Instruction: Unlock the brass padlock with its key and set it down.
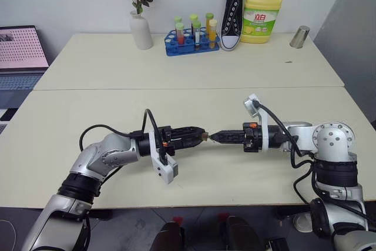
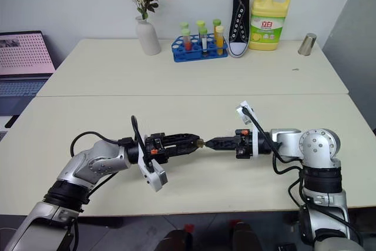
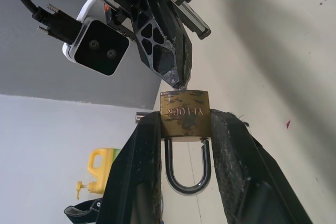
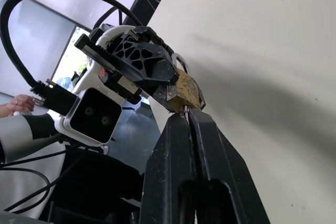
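Midair, above the near part of the counter (image 1: 194, 95), the two arms meet tip to tip. Left gripper (image 3: 185, 135) has its jaws clamped on the sides of the brass padlock (image 3: 185, 113), keyhole end outward, silver shackle (image 3: 188, 169) lying back between the fingers and popped up from the body, so by the look of it already unlocked. Right gripper (image 4: 187, 116) has its jaws pressed fully together, tips right at the padlock's end face; a sliver of metal at the tips is most likely the key (image 3: 180, 85), too small to confirm how deep it sits. Judged step: key in or at the keyhole, turning it. Risks from here: the pinch on so thin a key could slip while twisting, leaving the key spinning in the jaws or dropping to the counter; any misalignment between the two wrists could bind or bend the key; torque may rotate the padlock within the left grip since only its narrow flanks are held. Views compared: the left wrist view gives the padlock face, its stamped lettering and the popped-up shackle; the head views reduce all that to a brass speck (image 1: 204, 137) between fingertips but show both arms level and well above the counter, with test tube rack (image 1: 192, 38), vase (image 1: 141, 30), shoe (image 1: 232, 10) and detergent bottle (image 1: 262, 13) far back.
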Motion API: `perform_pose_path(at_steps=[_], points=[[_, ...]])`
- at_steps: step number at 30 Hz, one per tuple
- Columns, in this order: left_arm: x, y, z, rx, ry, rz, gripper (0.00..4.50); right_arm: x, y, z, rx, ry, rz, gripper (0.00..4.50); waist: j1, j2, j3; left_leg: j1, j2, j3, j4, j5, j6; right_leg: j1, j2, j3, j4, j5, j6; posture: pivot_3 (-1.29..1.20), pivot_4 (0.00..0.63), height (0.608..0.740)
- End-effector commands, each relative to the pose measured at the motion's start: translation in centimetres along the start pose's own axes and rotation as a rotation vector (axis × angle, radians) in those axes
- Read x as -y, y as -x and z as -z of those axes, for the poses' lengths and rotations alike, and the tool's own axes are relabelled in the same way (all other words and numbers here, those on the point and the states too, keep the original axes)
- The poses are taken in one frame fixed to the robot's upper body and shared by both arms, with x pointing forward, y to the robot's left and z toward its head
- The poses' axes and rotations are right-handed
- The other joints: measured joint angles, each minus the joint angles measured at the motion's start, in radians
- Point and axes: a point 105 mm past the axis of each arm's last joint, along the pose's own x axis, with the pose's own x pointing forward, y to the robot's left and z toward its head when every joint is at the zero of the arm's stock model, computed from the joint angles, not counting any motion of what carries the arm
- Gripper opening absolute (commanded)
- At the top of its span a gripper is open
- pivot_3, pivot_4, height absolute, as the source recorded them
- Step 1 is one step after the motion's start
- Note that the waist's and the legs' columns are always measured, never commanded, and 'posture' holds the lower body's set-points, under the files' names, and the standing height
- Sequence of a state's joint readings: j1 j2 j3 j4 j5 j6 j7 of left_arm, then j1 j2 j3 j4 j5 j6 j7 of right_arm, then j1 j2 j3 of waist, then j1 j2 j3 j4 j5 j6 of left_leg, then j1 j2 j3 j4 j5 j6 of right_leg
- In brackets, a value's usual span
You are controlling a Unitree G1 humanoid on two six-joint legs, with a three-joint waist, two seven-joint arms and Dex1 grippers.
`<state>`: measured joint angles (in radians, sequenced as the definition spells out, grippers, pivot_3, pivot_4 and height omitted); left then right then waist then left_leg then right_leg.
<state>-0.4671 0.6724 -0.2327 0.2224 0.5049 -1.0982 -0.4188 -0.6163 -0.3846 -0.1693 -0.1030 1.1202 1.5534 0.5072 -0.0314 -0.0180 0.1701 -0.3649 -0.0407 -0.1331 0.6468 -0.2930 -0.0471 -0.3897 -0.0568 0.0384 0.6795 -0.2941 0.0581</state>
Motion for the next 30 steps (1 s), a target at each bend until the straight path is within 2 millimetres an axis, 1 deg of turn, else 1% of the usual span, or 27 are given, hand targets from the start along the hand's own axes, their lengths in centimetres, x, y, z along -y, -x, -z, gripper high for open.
perform_pose_path(at_steps=[1, 5, 8, 11, 12, 14, 16, 19, 20, 23, 26, 30], points=[[-0.5, 0.1, 0.3, -0.016, -0.012, -0.017, 0.96, -2.0, -0.5, -0.6, -0.001, 0.037, -0.088, 0.00, 0.000, 0.000, 0.000, 0.000, 0.000, 0.000, 0.000, 0.000, 0.000, 0.000, 0.000, 0.000, 0.000, 0.000, 0.000, 0.00, 0.150, 0.740], [-0.4, 0.1, 0.3, -0.017, -0.009, -0.019, 0.96, -2.6, -0.7, -0.4, 0.000, 0.074, -0.098, 0.00, -0.001, 0.000, 0.000, 0.000, 0.000, 0.000, 0.000, 0.000, 0.000, 0.000, 0.000, 0.000, 0.000, 0.000, 0.000, 0.00, 0.150, 0.740], [-0.6, 0.1, 0.5, -0.021, -0.002, -0.028, 0.96, -2.2, -0.7, -0.2, 0.009, 0.132, -0.049, 0.58, -0.001, 0.000, 0.000, 0.000, 0.000, 0.000, 0.000, 0.000, 0.000, 0.000, 0.000, 0.000, 0.000, 0.000, 0.000, 0.00, 0.150, 0.740], [-0.8, 0.1, 0.5, -0.020, 0.005, -0.038, 0.96, -1.6, 0.0, 0.2, 0.005, 0.187, -0.005, 1.61, -0.001, 0.000, 0.000, 0.000, 0.000, 0.000, 0.000, 0.000, 0.000, 0.000, 0.000, 0.000, 0.000, 0.000, 0.000, 0.00, 0.150, 0.740], [-0.8, 0.0, 0.5, -0.022, 0.007, -0.041, 0.96, -1.5, 0.2, 0.4, 0.001, 0.204, -0.001, 2.04, -0.001, 0.000, 0.000, 0.000, 0.000, 0.000, 0.000, 0.000, 0.000, 0.000, 0.000, 0.000, 0.000, 0.000, 0.000, 0.00, 0.150, 0.740], [-0.8, 0.1, 0.6, -0.028, 0.012, -0.043, 0.96, -1.0, 1.0, 0.6, -0.012, 0.325, 0.050, 2.70, 0.001, 0.000, 0.000, 0.000, 0.000, 0.000, 0.000, 0.000, 0.000, 0.000, 0.000, 0.000, 0.000, 0.000, 0.000, 0.00, 0.150, 0.740], [-0.9, 0.0, 0.6, -0.032, 0.017, -0.048, 0.96, -0.7, 1.4, 0.1, 0.033, 0.419, 0.090, 3.40, 0.001, 0.000, 0.000, -0.001, -0.001, 0.000, 0.000, 0.000, 0.000, 0.000, -0.001, 0.000, -0.001, 0.000, 0.000, 0.00, 0.150, 0.740], [-1.1, -0.3, 0.3, -0.022, 0.023, -0.064, 0.96, -0.5, 1.5, -0.7, 0.135, 0.495, 0.133, 3.41, -0.003, 0.000, 0.000, 0.000, -0.001, 0.001, 0.000, 0.000, 0.000, 0.000, 0.000, 0.000, -0.001, 0.000, 0.000, 0.00, 0.150, 0.740], [-1.2, -0.4, 0.2, -0.019, 0.024, -0.068, 0.96, -0.9, 1.2, -0.5, 0.151, 0.494, 0.106, 3.41, -0.004, 0.000, 0.000, 0.000, 0.000, 0.000, 0.000, 0.000, 0.000, 0.000, 0.001, -0.001, -0.001, 0.000, 0.000, 0.00, 0.150, 0.740], [-1.3, -0.5, 0.2, -0.017, 0.027, -0.073, 0.96, -1.4, 0.2, -0.1, 0.164, 0.495, 0.081, 3.41, -0.005, 0.000, 0.000, 0.000, 0.000, 0.000, -0.001, 0.000, 0.000, -0.001, 0.001, -0.001, 0.000, 0.000, 0.000, 0.00, 0.150, 0.740], [-1.4, -0.6, 0.3, -0.015, 0.029, -0.079, 0.96, -1.2, -0.7, 0.2, 0.162, 0.501, 0.080, 3.41, -0.001, 0.000, 0.000, 0.000, 0.000, 0.000, 0.000, 0.000, 0.000, 0.000, 0.001, 0.000, 0.000, 0.000, 0.000, 0.00, 0.150, 0.740], [-1.6, -0.8, 0.2, -0.007, 0.028, -0.080, 0.96, -1.2, -1.4, -0.1, 0.163, 0.511, 0.063, 3.41, 0.000, 0.000, 0.000, 0.000, 0.000, 0.000, 0.000, 0.000, 0.000, 0.000, 0.001, 0.000, 0.000, 0.000, 0.000, 0.00, 0.150, 0.740]])
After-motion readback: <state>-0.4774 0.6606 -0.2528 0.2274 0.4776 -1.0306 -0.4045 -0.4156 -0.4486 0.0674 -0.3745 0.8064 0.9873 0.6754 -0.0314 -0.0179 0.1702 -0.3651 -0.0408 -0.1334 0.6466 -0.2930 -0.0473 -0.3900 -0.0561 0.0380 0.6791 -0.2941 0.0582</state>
